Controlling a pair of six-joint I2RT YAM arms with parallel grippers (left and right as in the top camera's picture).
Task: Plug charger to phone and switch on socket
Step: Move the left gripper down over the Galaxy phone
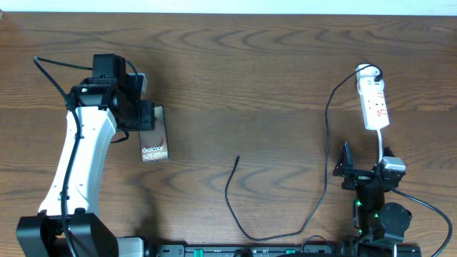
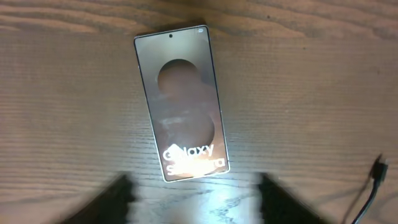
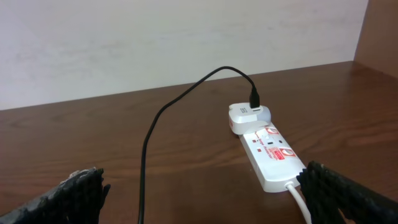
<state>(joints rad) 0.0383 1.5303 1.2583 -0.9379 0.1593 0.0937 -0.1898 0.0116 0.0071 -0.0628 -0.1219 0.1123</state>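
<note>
On the wooden surface [image 1: 271,64] seen from overhead, the phone [image 1: 154,143] lies flat at 9 o'clock, face up, partly under the left arm. Its long axis runs 12 to 6, and the "Galaxy" lettering marks the end toward 6. The left pincer [image 2: 196,202] hangs above the unlettered end with its 2 fingers spread wide, wider than the phone, holding nothing. The charger [image 1: 238,158] rests loose near the centre. Its plug tip points to about 12 and sits at 3 o'clock of the phone, apart from it. The cable trails toward 6, loops, then climbs to a white adapter [image 3: 247,116] seated in the socket [image 1: 374,103]. The socket lies at 2 o'clock with its long axis 12 to 6, the adapter at the 12 end and the white cord leaving at 6. The right pincer [image 3: 208,193], at 6 o'clock of the socket, is likewise wide and empty. Step in hand, as judged: the approach, with neither plugging nor switching done; the switch position cannot be read. The next move calls for gripping the charger close behind its tip, steadying the phone, and setting the tip along the phone's long axis to enter the lettered end, where the port presumably lies.
</note>
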